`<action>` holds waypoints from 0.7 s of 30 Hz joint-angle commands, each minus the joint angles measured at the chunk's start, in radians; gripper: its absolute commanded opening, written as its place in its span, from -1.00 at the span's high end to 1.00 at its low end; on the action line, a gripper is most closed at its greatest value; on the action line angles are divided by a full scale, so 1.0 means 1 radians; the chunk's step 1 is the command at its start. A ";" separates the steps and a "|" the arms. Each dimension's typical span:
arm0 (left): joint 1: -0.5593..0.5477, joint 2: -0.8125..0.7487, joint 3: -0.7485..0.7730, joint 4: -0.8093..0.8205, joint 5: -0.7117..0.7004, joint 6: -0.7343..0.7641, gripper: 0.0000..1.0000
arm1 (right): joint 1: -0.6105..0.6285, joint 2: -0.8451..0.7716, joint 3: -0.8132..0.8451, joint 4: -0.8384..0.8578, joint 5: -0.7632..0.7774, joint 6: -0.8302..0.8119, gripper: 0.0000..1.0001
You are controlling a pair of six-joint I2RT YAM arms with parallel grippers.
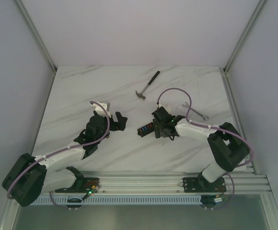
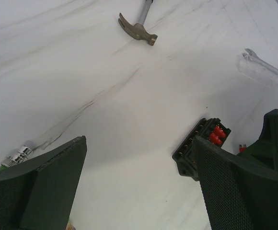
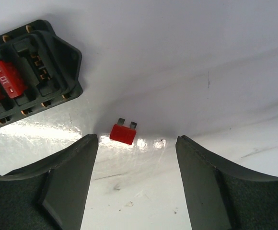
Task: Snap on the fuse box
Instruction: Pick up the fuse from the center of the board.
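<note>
Waiting left gripper [image 2: 140, 143]: fingers spread wide, nothing between them, angled toward the block.
Right gripper [image 3: 136, 148]: fingers apart, straddling a loose red fuse [image 3: 123, 133] that lies flat and unpinched.
Fuse box [image 3: 28, 72]: flat on the table [image 1: 81, 96], mid-surface, just left of the right gripper and between both arms; red fuses seated, one slot empty.
Handling: probably light, rigid plastic that skids on the glossy top; best pinched across its long side walls, clear of the fuse face, and braced while pressing.
Beyond: hammer [image 1: 147, 85], wrench [image 1: 196, 111].
</note>
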 commanded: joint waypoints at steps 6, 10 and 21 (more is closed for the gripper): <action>0.005 -0.009 0.033 -0.027 0.003 0.008 -1.00 | 0.005 0.010 -0.010 -0.022 0.050 0.043 -0.20; 0.005 -0.013 0.033 -0.032 0.004 0.006 -1.00 | -0.007 0.012 -0.018 -0.032 0.054 0.070 -0.08; 0.005 -0.017 0.036 -0.037 0.008 0.013 -1.00 | -0.030 -0.004 -0.032 -0.034 0.025 0.043 -0.03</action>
